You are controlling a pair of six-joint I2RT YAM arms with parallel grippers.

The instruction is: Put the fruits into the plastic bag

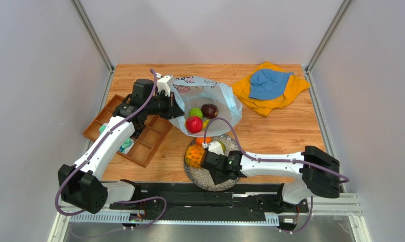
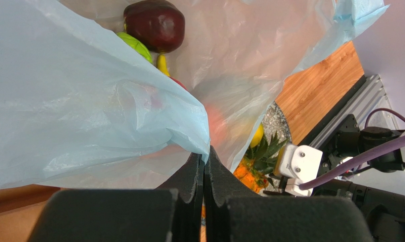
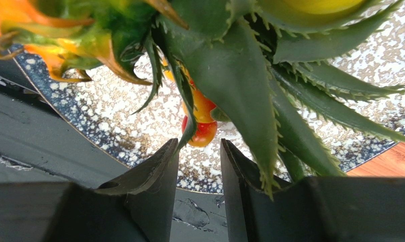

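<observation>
The light blue plastic bag (image 1: 209,93) lies open at the table's middle. It holds the red apple (image 1: 194,124), green apple (image 1: 195,112) and dark maroon fruit (image 1: 209,110). My left gripper (image 1: 173,108) is shut on the bag's rim (image 2: 197,141) and holds it up. The left wrist view shows the maroon fruit (image 2: 155,25), green apple (image 2: 137,45) and a bit of yellow banana (image 2: 162,64) inside. The pineapple (image 1: 193,156) lies on the speckled plate (image 1: 204,179), with the orange (image 1: 203,140) and yellow-green fruit (image 1: 221,146) beside it. My right gripper (image 1: 205,162) is open at the pineapple's leaves (image 3: 235,75), with nothing held.
A wooden compartment tray (image 1: 148,138) sits at the left under my left arm. A blue hat (image 1: 270,83) on a yellow cloth (image 1: 295,91) lies at the back right. The black base rail (image 1: 209,194) runs just below the plate (image 3: 113,111).
</observation>
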